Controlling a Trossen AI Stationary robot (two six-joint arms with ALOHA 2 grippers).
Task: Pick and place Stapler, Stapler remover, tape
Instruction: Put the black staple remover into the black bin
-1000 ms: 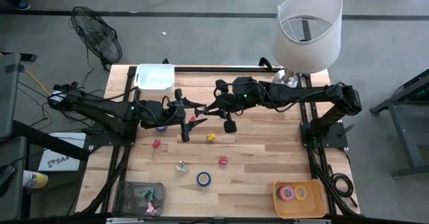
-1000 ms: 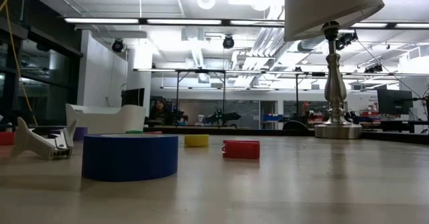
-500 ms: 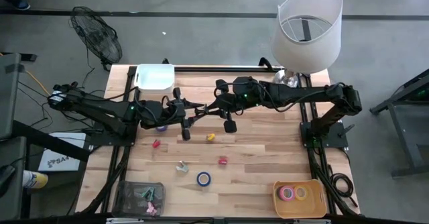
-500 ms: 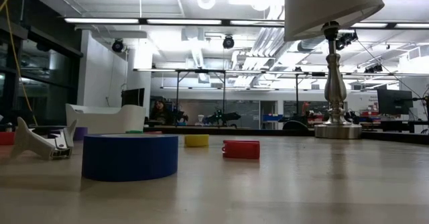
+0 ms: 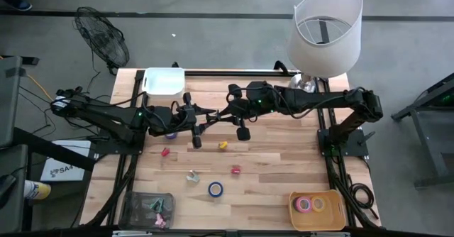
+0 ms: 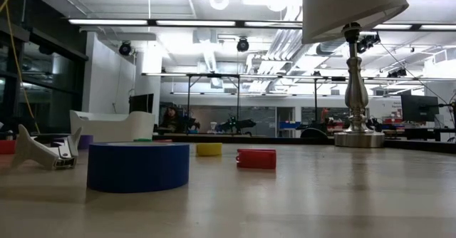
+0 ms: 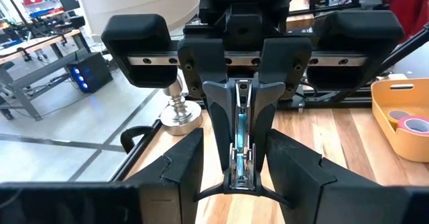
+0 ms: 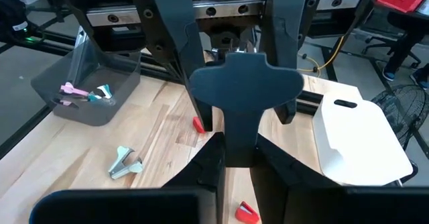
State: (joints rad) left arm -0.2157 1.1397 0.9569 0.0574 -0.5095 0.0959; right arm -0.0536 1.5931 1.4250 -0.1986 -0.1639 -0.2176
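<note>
1. Spanning the gap between both grippers above the table's (image 5: 284, 180) middle, the dark stapler (image 5: 214, 114) lies level, long axis running left to right.
2. Left gripper (image 5: 199, 125) is partly open around one end; right gripper (image 5: 225, 112) clamps the other.
3. Both arms reach inward, raised and outstretched.
4. Legible writing: partial lettering, 'SA…', on the white panel left of the table.

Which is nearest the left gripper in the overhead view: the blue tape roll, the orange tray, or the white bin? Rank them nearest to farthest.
From the left gripper:
1. White bin, at the table's far left corner.
2. Blue tape roll, toward the near edge.
3. Orange tray, at the near right corner.
</note>
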